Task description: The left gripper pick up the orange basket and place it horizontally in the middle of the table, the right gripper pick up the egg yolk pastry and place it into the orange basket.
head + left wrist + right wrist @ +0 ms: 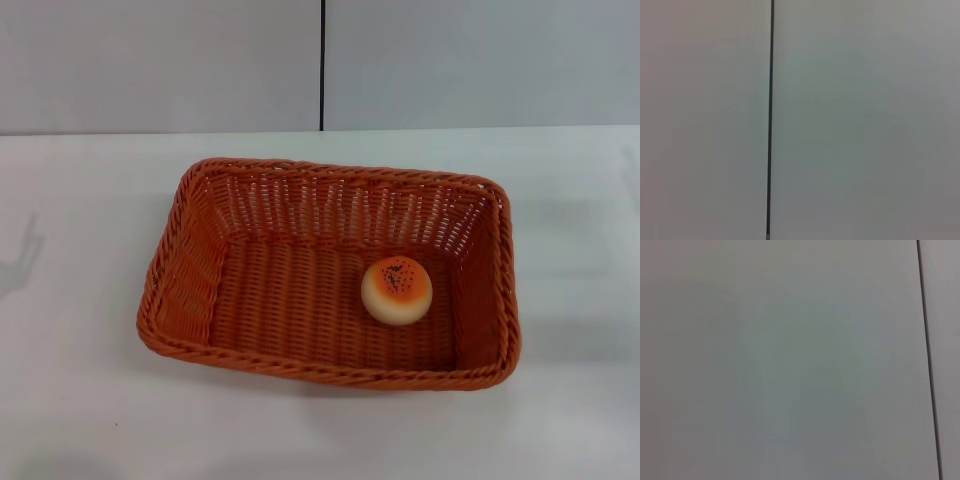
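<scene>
Neither gripper appears in any view: the head view shows no arm at all, and both wrist views take in only a plain grey wall (865,120) crossed by a thin dark seam (770,120), so how the left or the right gripper is set cannot be told. In the right wrist view the same sort of seam (928,360) runs near one edge of the wall panel.

On the white desk (80,400), the orange basket (330,372) sits flat on its base near the middle, its long sides running across the desk and turned slightly askew to the wall line. Its braided rim is whole all the way round, and the sloping woven sides open upward.

Inside the basket, the egg yolk pastry (397,290) rests on the woven floor, toward the basket's right end and a little nearer its far wall than its near one. It stands upright, cream body below and orange-brown, dark-speckled top facing up, clear of the basket's walls on every side.

Behind the basket, the desk meets the grey wall (150,60), where a dark vertical seam (322,60) divides two panels. A faint shadow (25,255) lies on the desk well to the left of the basket.
</scene>
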